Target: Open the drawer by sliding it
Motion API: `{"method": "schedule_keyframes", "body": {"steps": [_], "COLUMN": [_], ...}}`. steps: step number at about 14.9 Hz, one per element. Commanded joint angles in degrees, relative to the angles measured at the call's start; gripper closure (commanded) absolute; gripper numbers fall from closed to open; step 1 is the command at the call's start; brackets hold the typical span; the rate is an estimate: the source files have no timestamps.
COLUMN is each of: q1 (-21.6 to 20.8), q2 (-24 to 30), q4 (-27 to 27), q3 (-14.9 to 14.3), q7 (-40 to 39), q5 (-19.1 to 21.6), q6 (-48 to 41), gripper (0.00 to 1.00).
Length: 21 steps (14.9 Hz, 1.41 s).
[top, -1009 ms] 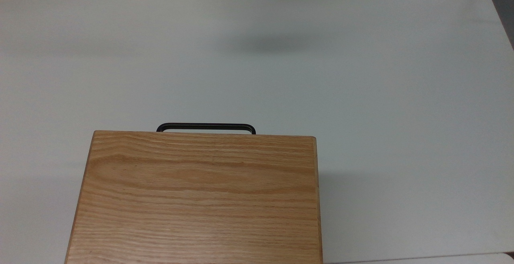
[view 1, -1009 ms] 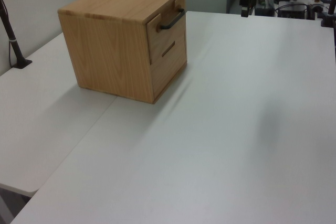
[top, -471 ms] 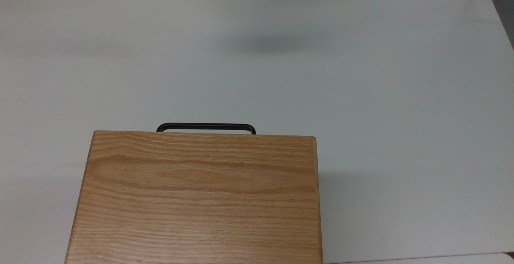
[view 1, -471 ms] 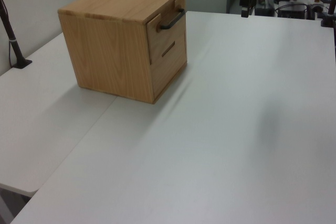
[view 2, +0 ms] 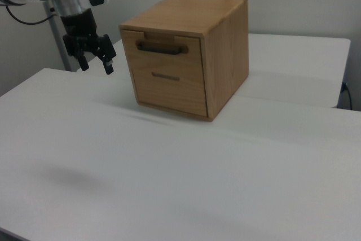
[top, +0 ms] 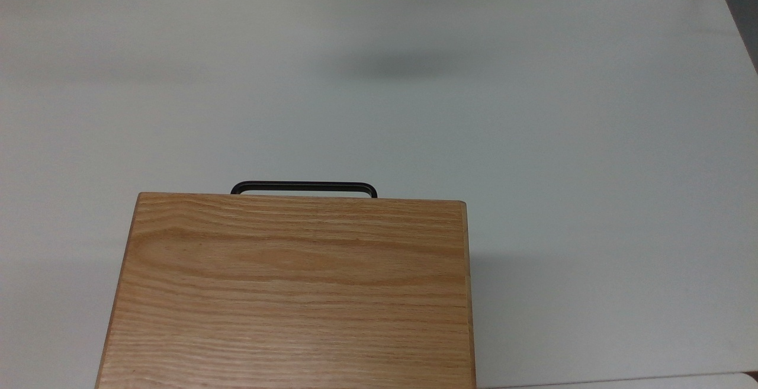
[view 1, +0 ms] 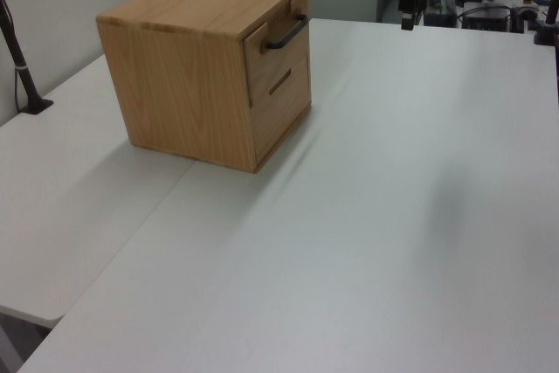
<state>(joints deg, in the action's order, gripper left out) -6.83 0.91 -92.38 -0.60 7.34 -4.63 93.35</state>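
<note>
The black two-finger gripper hangs with fingers apart, well away from the closed light oak wooden drawer with a black bar handle.

No visible change, pincer unmoved, drawer unmoved

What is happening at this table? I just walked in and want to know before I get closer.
A Franka Panda arm is set up to slide open the drawer of a small oak cabinet on a white table. Nothing is being handled yet: the gripper hangs in the air with its fingers apart, off to the right view's left of the cabinet front. The drawer sits shut, flush with the cabinet, and its black bar handle is untouched.
</note>
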Motion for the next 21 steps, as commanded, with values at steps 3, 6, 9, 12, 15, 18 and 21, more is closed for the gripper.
{"method": "schedule_keyframes", "body": {"steps": [3,6,9,12,15,18,21], "q1": [-0.28,-0.11,3.13,4.81,4.99,6.39,7.8], "q2": [-1.96,-2.67,-3.11,-4.68,-8.63,-10.66,-13.38], "q4": [-1.31,-1.31,-1.31,-1.14,2.19,2.73,2.73], "q3": [0.86,2.0,1.92,1.65,1.04,-0.11,-0.11], "q7": [0.56,12.03,32.5,45.29,50.29,52.42,52.95], "q5": [1.9,1.99,9.52,12.62,15.6,19.47,24.13], "q6": [3.15,6.75,16.84,27.31,32.32,39.25,45.94], "gripper": [0.01,0.01,0.01,0.04,0.37,0.61,0.73]}}
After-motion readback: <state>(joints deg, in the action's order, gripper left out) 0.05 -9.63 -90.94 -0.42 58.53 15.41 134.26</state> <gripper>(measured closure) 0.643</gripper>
